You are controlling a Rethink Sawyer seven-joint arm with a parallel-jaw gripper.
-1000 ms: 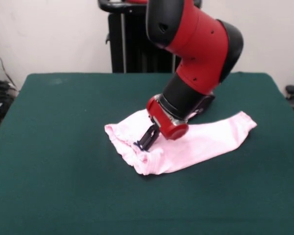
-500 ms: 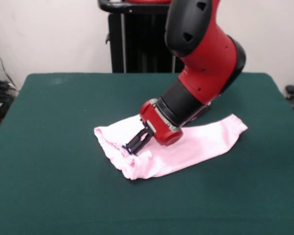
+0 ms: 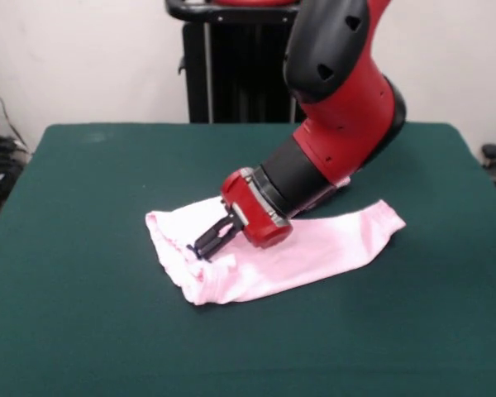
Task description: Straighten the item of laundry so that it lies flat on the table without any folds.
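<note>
One view only, the front one, so that's all I've got to go on. The gripper (image 3: 203, 246) comes down at a slant off the red and black arm (image 3: 339, 107), with its black fingers pointing down toward the left side of the picture. The tips are right at the gathered waistband of the pink baby pants (image 3: 314, 248), touching the fabric, and they look pinched together on a bit of the waistband, though the tips are small and dark, so I wouldn't swear how much cloth is actually between them. A tiny dark spot sits right by the tips, probably the little bow, hard to tell.

The pants lie on the green table (image 3: 83, 314), roughly mid-table. From the gripper, one leg stretches away to the right of the picture, fairly smooth, with its cuff end well apart from the fingers. The waistband end sits just under and to the left of the tips and is bunched and wrinkled, with a rolled edge along the near side. The second leg isn't clearly visible; it seems folded under or hidden behind the arm.
</note>
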